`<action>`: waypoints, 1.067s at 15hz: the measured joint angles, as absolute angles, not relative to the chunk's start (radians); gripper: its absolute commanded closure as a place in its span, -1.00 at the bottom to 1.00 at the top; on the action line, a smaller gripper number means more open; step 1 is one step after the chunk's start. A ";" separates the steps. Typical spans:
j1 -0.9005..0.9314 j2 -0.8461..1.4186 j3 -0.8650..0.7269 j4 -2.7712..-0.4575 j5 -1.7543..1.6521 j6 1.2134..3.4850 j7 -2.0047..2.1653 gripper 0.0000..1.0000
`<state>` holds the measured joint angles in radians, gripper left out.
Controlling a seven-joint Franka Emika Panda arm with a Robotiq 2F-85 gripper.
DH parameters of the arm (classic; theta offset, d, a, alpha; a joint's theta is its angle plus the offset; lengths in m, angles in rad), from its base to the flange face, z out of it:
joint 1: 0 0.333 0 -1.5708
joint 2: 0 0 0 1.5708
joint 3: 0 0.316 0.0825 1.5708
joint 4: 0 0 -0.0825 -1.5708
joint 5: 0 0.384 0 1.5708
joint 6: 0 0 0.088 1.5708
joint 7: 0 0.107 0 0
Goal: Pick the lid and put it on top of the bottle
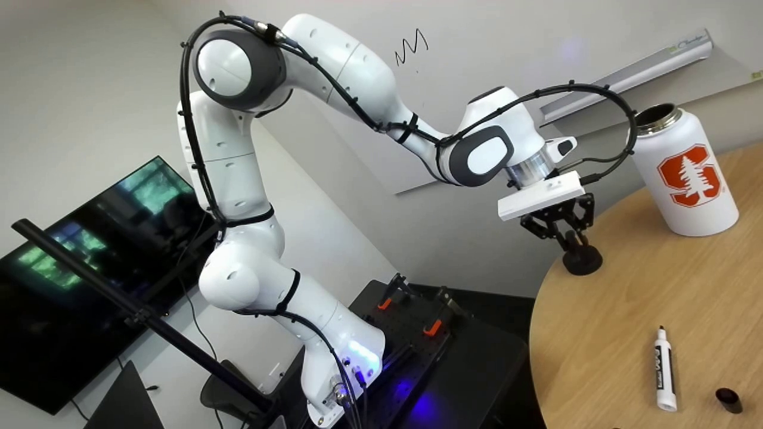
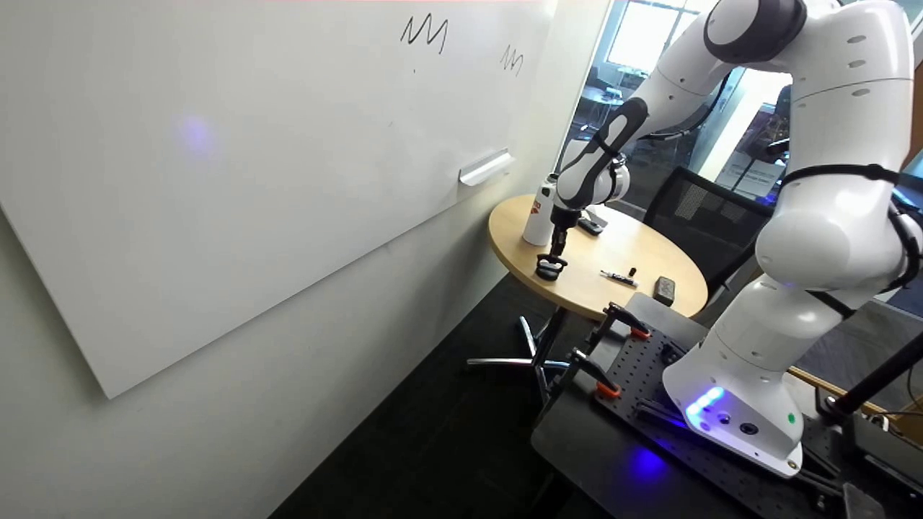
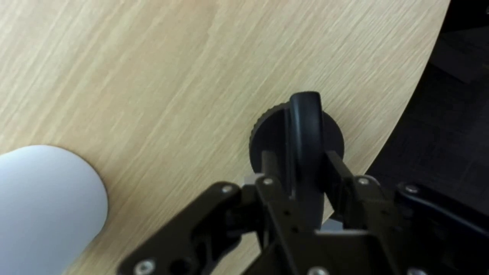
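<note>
Claw (image 3: 301, 154): narrowed, gripping. Standing apart beside it: uncapped white bottle (image 1: 685, 170). Directly below: black lid (image 1: 582, 260), pinched at its raised handle (image 3: 306, 126). Looks grasped; gives no clear sign of lift; presumably awaits carrying over and seating atop bottle.
</note>
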<state>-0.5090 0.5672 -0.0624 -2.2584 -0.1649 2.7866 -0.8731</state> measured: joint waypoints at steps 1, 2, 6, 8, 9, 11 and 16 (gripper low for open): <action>-0.507 0.568 -0.065 -2.258 -0.165 2.787 -0.873 0.99; -0.499 0.568 -0.073 -2.258 -0.166 2.787 -0.867 0.93; -0.441 0.551 -0.125 -2.270 -0.167 2.787 -0.785 0.90; -0.429 0.497 -0.127 -2.305 -0.167 2.787 -0.752 0.90; -0.425 0.459 -0.125 -2.329 -0.165 2.785 -0.742 0.90; -0.419 0.369 -0.125 -2.379 -0.163 2.774 -0.727 0.90; -0.403 0.126 -0.155 -2.445 -0.153 2.672 -0.696 0.90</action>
<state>-0.4029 0.1263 -0.1553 -2.4451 -0.1532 2.6722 -0.6957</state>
